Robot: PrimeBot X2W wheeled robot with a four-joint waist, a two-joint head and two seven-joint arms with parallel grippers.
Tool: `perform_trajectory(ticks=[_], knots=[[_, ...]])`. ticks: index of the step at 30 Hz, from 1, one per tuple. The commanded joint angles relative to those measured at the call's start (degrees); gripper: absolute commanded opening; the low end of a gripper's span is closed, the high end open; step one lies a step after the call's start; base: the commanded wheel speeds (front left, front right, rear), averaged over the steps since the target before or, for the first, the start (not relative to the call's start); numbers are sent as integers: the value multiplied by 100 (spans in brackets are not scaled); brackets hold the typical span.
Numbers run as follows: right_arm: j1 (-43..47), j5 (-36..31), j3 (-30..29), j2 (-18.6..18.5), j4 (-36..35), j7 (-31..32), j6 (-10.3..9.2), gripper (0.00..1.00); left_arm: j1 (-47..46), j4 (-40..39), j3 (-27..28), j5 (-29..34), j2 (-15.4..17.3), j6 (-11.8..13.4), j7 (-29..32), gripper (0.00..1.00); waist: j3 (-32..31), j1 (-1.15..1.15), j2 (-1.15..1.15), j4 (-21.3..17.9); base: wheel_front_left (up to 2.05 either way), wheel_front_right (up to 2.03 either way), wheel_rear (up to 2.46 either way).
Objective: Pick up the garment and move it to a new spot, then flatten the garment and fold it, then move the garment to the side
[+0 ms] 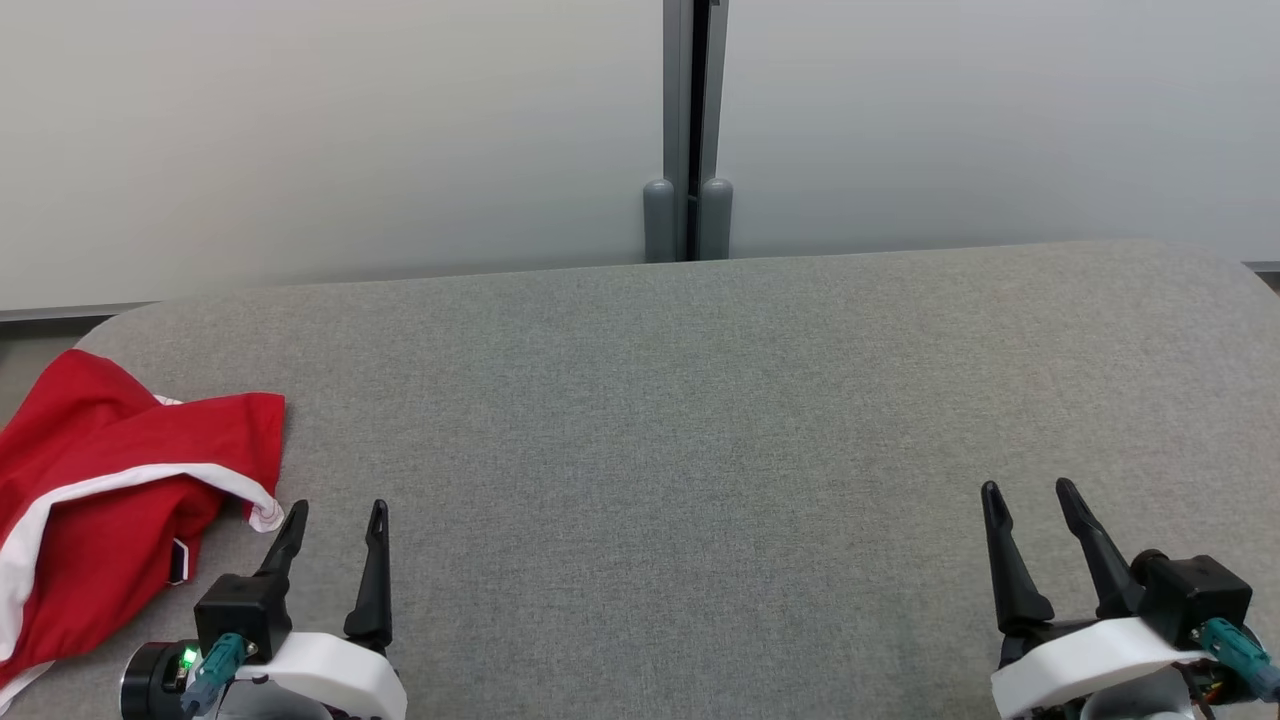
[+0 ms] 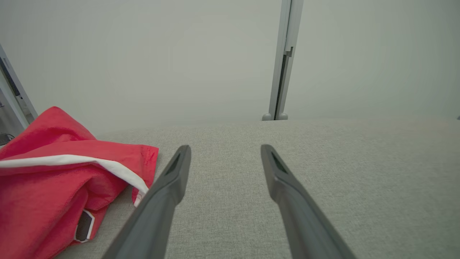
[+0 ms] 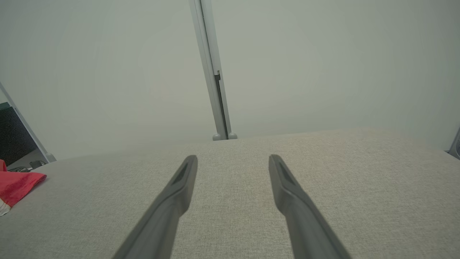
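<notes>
Lying crumpled at the left edge of the grey, cloth-covered table with rounded corners [image 1: 650, 420]: one red fabric garment [image 1: 110, 500] with a white band and a small dark patch outlined in white. It is bunched, not flattened, and its outer part runs past the table's left side.

Over the table's near left part: left gripper [image 1: 338, 508], two long dark fingers spread apart, nothing between them. Its outer fingertip stands just beside the garment's white-banded hem; I cannot tell whether they touch.

Over the table's near right part: right gripper [image 1: 1028, 488], fingers likewise parted and holding nothing, well apart from the garment.

Behind the table's far edge: one slim grey upright post [image 1: 690, 130], set between two pale, plain wall panels [image 1: 330, 130].
</notes>
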Motion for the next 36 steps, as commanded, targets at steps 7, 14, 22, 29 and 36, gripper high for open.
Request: perform_trajectory(ticks=[7, 14, 22, 29, 36], knots=[[49, -288, 64, -54, -19, -82, 2, 100, -106, 90, -30, 356, 41, 74, -119, 100, 9, 0, 0, 0, 0, 0, 0], [79, -449, 64, -43, -7, -136, 2, 100, -97, 130, 44, 465, -34, 46, -197, 100, 5, 0, 0, 24, 0, 0, 0], [102, -587, 101, -26, -22, -167, 2, 100, -80, 169, 113, 631, -88, -26, -282, 100, 10, 0, 0, 40, 0, 0, 0], [107, -526, 116, -9, -6, -181, 2, 100, -78, 200, 145, 634, -109, -44, -280, 100, 13, 0, 0, 57, 0, 0, 0], [95, -551, 26, -32, -45, -170, 2, 100, -172, 245, 183, 620, -137, -79, -280, 100, 39, 0, 0, 257, 0, 0, 0]])
